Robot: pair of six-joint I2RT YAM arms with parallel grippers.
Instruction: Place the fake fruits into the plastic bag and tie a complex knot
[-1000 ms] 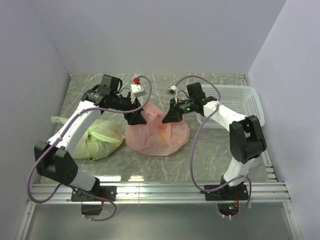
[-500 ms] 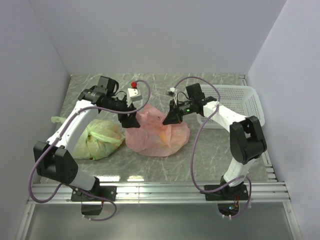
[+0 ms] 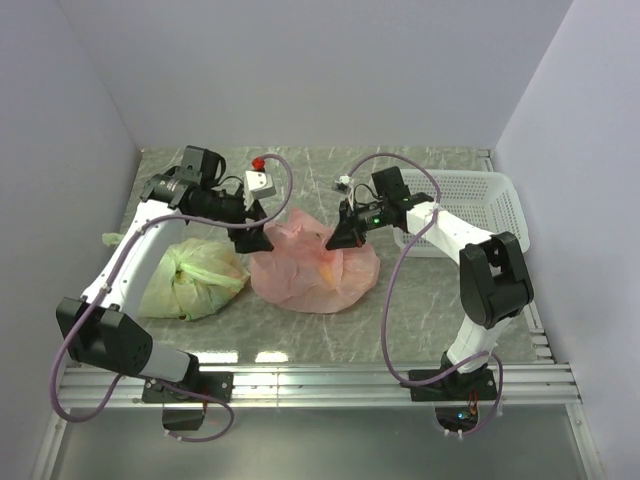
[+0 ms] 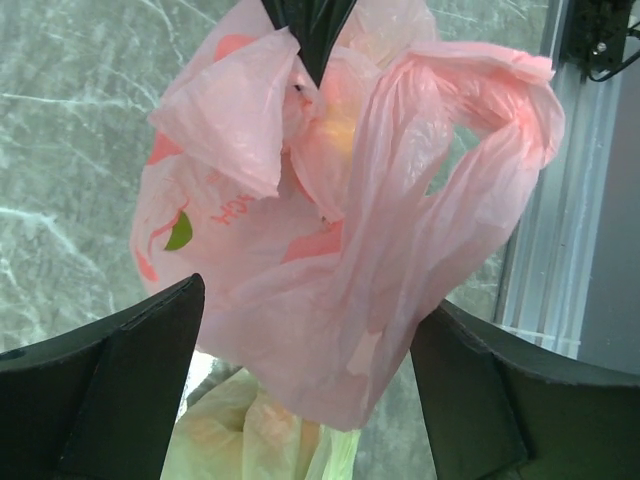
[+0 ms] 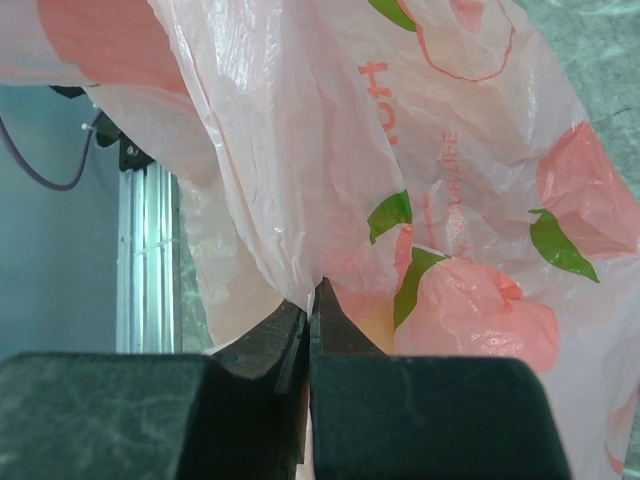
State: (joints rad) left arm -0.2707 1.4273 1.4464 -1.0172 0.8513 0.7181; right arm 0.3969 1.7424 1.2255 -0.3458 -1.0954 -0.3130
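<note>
The salmon-pink plastic bag (image 3: 315, 268) sits mid-table, its top lifted. My right gripper (image 3: 340, 235) is shut on a fold of the bag's film near the top (image 5: 312, 292). My left gripper (image 3: 252, 238) is wide open at the bag's left edge. In the left wrist view the bag (image 4: 330, 250) hangs ahead between the spread fingers (image 4: 140, 370), unclamped, with one handle loop (image 4: 500, 120) loose. The fake fruits are inside the bag and show only as a dim yellow-orange glow (image 4: 338, 120). No knot shows.
A tied pale green plastic bag (image 3: 195, 278) lies left of the pink bag, under my left arm, and also shows in the left wrist view (image 4: 250, 435). A white plastic basket (image 3: 470, 205) stands at the back right. Walls close in the table on three sides.
My left arm has drawn back to the left, taking its gripper from the bag's top to its left edge. The right gripper has held its grip in place.
</note>
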